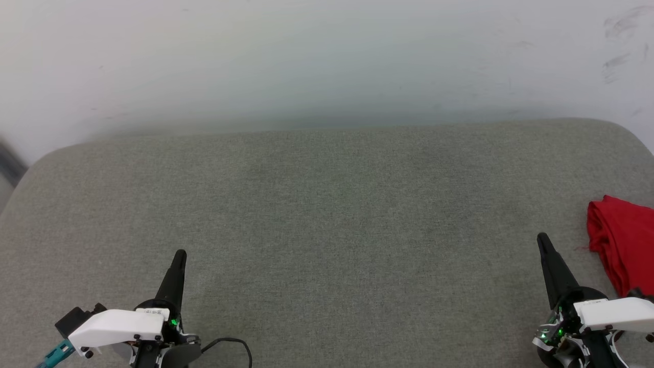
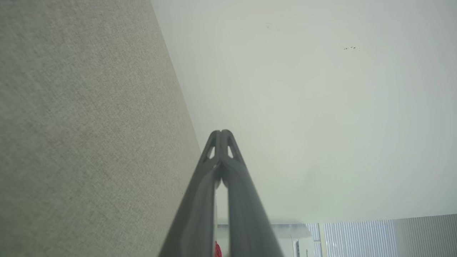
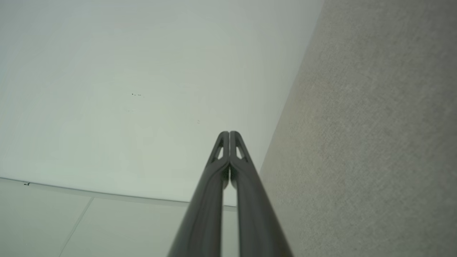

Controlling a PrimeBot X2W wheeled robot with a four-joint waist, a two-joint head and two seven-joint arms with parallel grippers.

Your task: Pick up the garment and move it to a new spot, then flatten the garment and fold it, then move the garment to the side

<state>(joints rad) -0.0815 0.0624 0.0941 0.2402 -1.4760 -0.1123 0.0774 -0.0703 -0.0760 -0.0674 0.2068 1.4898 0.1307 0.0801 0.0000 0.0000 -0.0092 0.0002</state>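
Observation:
The garment [image 1: 621, 240] lies as a folded red bundle at the right edge of the grey fabric surface [image 1: 327, 214], cut off by the frame. A sliver of its red also peeks between the fingers low in the left wrist view, garment [image 2: 217, 250]. My right gripper [image 1: 542, 239] stands shut just left of the garment, apart from it, holding nothing. At the lower left my left gripper [image 1: 180, 254] is shut and empty, far from the garment. In both wrist views the fingertips meet: left gripper [image 2: 221, 132], right gripper [image 3: 229, 133].
A pale wall [image 1: 327, 61] rises behind the padded grey surface, with dark scuffs [image 1: 621, 46] at its upper right. The surface's corners round off at the far left and far right. A black cable [image 1: 232, 345] loops by the left wrist.

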